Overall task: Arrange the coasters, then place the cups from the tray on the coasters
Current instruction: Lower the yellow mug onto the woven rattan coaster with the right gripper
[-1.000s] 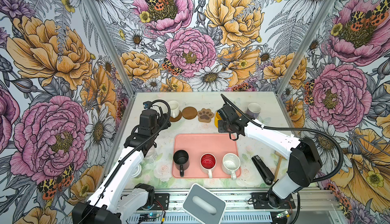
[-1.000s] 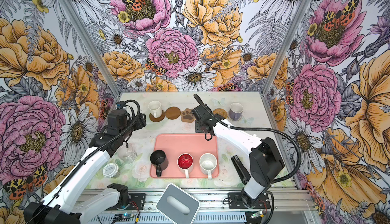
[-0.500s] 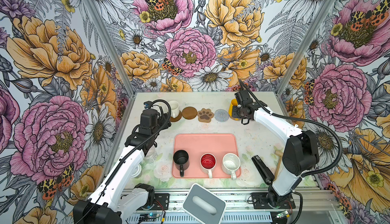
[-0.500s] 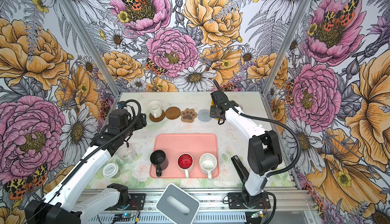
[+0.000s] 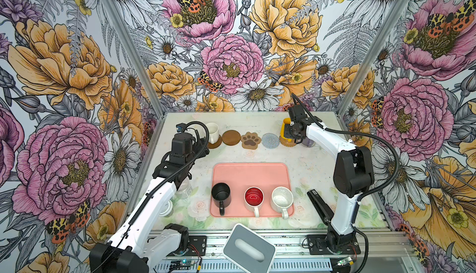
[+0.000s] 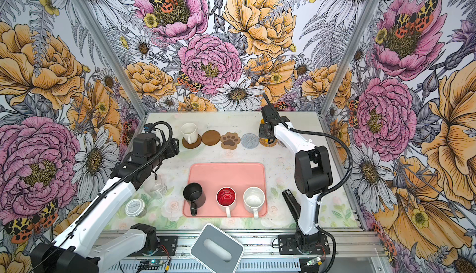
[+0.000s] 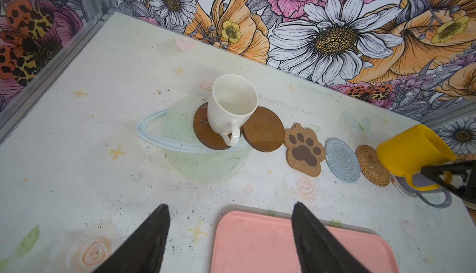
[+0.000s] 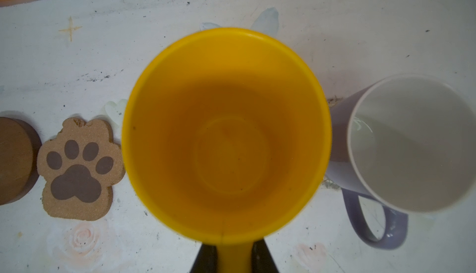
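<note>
Where your right hand (image 8: 235, 257) is: near the far right end of the coaster row, clamped on the handle of the yellow cup (image 8: 226, 135).
Yellow cup: tilted, mouth up, over the rattan coaster (image 7: 371, 166). You cannot tell from any view whether its base touches the coaster.
Lavender cup (image 8: 412, 143): upright on a coaster just beside the yellow cup, to its right.
Your left hand (image 7: 230, 204): fingers spread wide apart and holding nothing. It hangs over the bench (image 5: 309, 166) by the tray's far left corner and points toward the cream cup.
Coaster row, left to right in both top views: brown disc (image 5: 215, 144), second brown disc (image 5: 231, 137), paw-shaped coaster (image 5: 250, 140), grey woven coaster (image 5: 270, 140), rattan coaster, then the one under the lavender cup.
Cream cup (image 5: 212, 130): upright on the first brown disc.
Tray (image 5: 251, 174): salmon pink, at the middle of the bench, its far half bare.
Cups on the tray: black cup (image 5: 221, 194), white cup with red inside (image 5: 254, 197) and speckled white cup (image 5: 282, 198), side by side along the near edge.
</note>
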You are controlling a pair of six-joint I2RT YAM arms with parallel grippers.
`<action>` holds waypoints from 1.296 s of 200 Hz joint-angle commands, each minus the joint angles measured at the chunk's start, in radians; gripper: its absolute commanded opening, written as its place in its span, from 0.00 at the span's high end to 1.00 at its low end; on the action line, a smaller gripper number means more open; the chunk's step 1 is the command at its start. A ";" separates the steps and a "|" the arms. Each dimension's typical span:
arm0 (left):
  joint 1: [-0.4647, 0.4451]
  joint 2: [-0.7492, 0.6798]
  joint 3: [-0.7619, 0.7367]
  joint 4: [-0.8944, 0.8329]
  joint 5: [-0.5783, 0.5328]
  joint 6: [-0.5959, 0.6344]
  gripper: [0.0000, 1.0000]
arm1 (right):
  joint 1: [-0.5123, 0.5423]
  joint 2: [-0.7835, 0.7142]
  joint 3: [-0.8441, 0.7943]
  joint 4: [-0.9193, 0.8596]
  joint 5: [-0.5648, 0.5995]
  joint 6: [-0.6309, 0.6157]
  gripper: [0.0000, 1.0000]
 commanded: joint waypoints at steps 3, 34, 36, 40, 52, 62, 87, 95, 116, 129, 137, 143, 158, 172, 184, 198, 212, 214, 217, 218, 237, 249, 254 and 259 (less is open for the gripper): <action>0.010 0.003 0.001 0.024 0.017 0.004 0.24 | -0.004 0.021 0.055 0.072 0.005 -0.011 1.00; 0.010 0.005 0.004 0.024 0.017 0.005 0.24 | -0.008 0.046 0.061 0.075 0.038 -0.011 1.00; 0.010 0.004 0.004 0.024 0.016 0.005 0.24 | -0.007 0.048 0.061 0.075 0.041 -0.012 1.00; 0.010 0.003 0.004 0.023 0.017 0.005 0.24 | -0.008 0.049 0.060 0.076 0.045 -0.013 1.00; 0.010 0.001 0.006 0.021 0.018 0.005 0.23 | -0.008 0.054 0.059 0.078 0.055 -0.015 1.00; 0.010 -0.002 0.005 0.021 0.016 0.006 0.23 | -0.010 0.058 0.058 0.080 0.055 -0.016 1.00; 0.010 -0.006 0.003 0.022 0.016 0.004 0.24 | -0.016 0.065 0.053 0.090 0.063 -0.016 1.00; 0.009 -0.006 0.003 0.019 0.016 0.004 0.24 | -0.017 0.066 0.050 0.092 0.066 -0.016 1.00; 0.009 -0.007 0.005 0.019 0.016 0.004 0.24 | -0.021 0.069 0.041 0.101 0.065 -0.014 1.00; 0.010 -0.008 0.005 0.019 0.016 0.006 0.24 | -0.023 0.071 0.034 0.107 0.066 -0.011 1.00; 0.010 -0.008 0.005 0.020 0.014 0.005 0.23 | -0.025 0.071 0.030 0.111 0.067 -0.012 1.00; 0.010 -0.008 0.005 0.019 0.016 0.005 0.24 | -0.026 0.073 0.029 0.114 0.066 -0.011 1.00; 0.010 -0.007 0.006 0.019 0.016 0.005 0.24 | -0.029 0.077 0.028 0.116 0.067 -0.012 1.00; 0.010 -0.007 0.007 0.019 0.016 0.007 0.24 | -0.033 0.079 0.026 0.118 0.066 -0.011 1.00; 0.010 -0.007 0.007 0.020 0.016 0.008 0.24 | -0.035 0.080 0.022 0.120 0.065 -0.011 1.00; 0.010 -0.009 0.010 0.016 0.016 0.010 0.23 | -0.039 0.081 0.018 0.123 0.065 -0.011 1.00; 0.010 -0.010 0.010 0.018 0.014 0.010 0.23 | -0.038 0.082 0.015 0.124 0.061 -0.011 1.00; 0.010 -0.010 0.010 0.016 0.014 0.010 0.23 | -0.038 0.083 0.016 0.124 0.060 -0.012 1.00; 0.010 -0.010 0.010 0.017 0.015 0.010 0.23 | -0.038 0.083 0.015 0.125 0.059 -0.011 1.00; 0.010 -0.011 0.010 0.017 0.015 0.010 0.24 | -0.038 0.083 0.014 0.124 0.059 -0.011 1.00; 0.010 -0.009 0.009 0.016 0.016 0.011 0.23 | -0.038 0.085 0.004 0.125 0.053 -0.009 1.00; 0.010 -0.010 0.008 0.016 0.016 0.011 0.24 | -0.037 0.086 -0.005 0.127 0.053 -0.008 1.00; 0.010 -0.010 0.009 0.017 0.016 0.011 0.24 | -0.038 0.086 -0.008 0.129 0.051 -0.007 1.00; 0.009 -0.010 0.008 0.017 0.016 0.011 0.24 | -0.038 0.086 -0.013 0.130 0.049 -0.005 1.00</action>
